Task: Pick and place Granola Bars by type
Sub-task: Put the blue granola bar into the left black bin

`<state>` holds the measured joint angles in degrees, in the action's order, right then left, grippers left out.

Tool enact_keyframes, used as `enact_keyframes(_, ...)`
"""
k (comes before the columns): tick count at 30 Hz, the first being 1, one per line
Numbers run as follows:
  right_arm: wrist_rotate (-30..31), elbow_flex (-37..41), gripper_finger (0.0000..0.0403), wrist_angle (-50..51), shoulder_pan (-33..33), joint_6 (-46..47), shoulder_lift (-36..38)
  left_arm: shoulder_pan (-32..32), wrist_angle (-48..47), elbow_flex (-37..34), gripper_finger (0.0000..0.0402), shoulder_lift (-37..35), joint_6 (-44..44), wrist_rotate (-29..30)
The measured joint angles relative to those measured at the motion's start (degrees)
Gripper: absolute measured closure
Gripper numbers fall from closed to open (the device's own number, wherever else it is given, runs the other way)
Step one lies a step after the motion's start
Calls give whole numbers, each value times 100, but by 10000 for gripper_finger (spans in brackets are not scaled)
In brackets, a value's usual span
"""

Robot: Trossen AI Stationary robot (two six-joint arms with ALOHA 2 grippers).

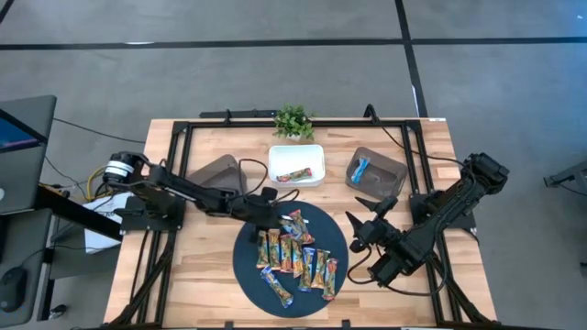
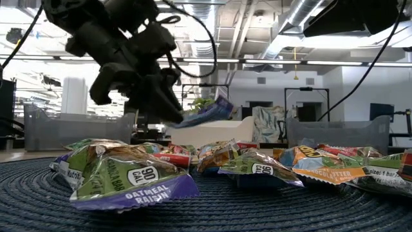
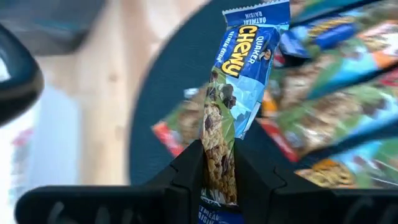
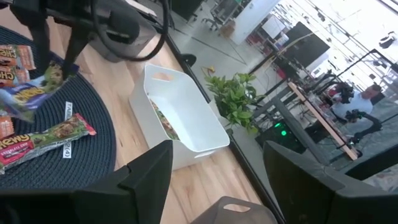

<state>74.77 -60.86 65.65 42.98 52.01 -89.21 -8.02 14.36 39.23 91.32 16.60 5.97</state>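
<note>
Worktop [image 1: 211,280]: pale wood grain, black frame rails; round mat [image 1: 249,275] dark navy, ribbed weave (seen in low view); Granola Bars [image 1: 295,258] in shiny wrappers, orange, blue, green and red mixed; nearest bar [image 2: 129,177] green with purple end, white lettering; bar [image 3: 233,93] in black left pincer [image 3: 217,171] blue with yellow "Chewy" print; centre bin [image 1: 297,165] white, holding a red-green bar [image 1: 295,174]; side bins [image 1: 378,169] brown-grey, right one with a blue bar [image 1: 359,169]; plant [image 1: 293,121] green; right pincer [image 1: 359,224] black.
</note>
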Motion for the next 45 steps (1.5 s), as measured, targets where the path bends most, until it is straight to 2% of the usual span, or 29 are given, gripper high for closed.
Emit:
enact_keyframes(5, -15, 0, 159, -15, 0, 0, 0, -295, -324, 56, 333, -392, -208, 1508)
enact_keyframes(9, -49, 0, 159, -15, 0, 2, 0, -544, -1044, 0, 333, -903, -751, 2721)
enact_keyframes(13, -75, 0, 159, -19, -2, 2, 0, -811, -2462, -4, 333, -1394, -1811, 4007)
enact_keyframes(16, -97, 0, 159, -35, -2, 3, 0, -989, -3894, -5, 333, -1730, -3001, 4713)
enact_keyframes(24, -109, 0, 159, -64, -83, 2, -2, -1256, -7125, -7, 333, -2084, -6417, 4856)
enact_keyframes(28, -155, 0, 159, -87, -199, 2, -2, -1267, -7952, -9, 333, -2084, -7523, 4830)
enact_keyframes(31, -210, 0, 159, -105, -283, 2, -2, -1265, -8182, -9, 333, -2084, -7854, 4829)
enact_keyframes(36, -417, 0, 159, -126, -412, 0, -2, -1265, -8192, -9, 333, -2084, -7872, 4829)
enact_keyframes(45, -431, 0, 159, -144, -461, -2, -2, -1265, -8195, -11, 328, -2084, -7934, 4825)
